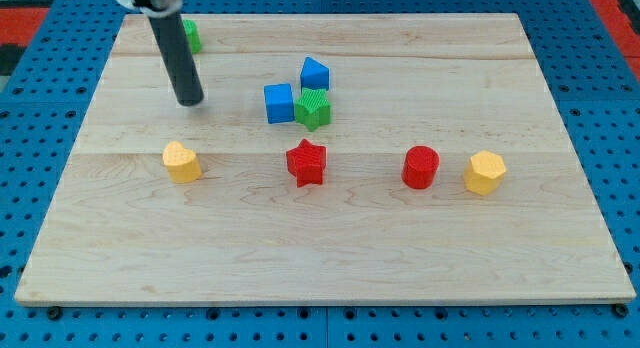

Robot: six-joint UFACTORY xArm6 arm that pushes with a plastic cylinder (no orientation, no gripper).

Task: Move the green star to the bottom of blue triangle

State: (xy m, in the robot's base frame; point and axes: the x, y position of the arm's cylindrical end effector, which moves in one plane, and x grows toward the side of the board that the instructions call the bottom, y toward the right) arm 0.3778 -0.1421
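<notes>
The blue triangle (pixel 315 73) sits at the upper middle of the wooden board (pixel 330 248). A green block that looks like the star (pixel 313 108) lies just below it, touching it, with a blue cube (pixel 279 102) against its left side. My tip (pixel 190 102) rests on the board well to the left of this cluster, apart from every block. A second green block (pixel 191 34) near the top left is partly hidden behind the rod, so I cannot tell its shape.
A yellow heart-like block (pixel 181 161) lies below my tip. A red star (pixel 306 163) sits below the cluster. A red cylinder (pixel 421 167) and a yellow hexagon (pixel 484 173) lie to the right.
</notes>
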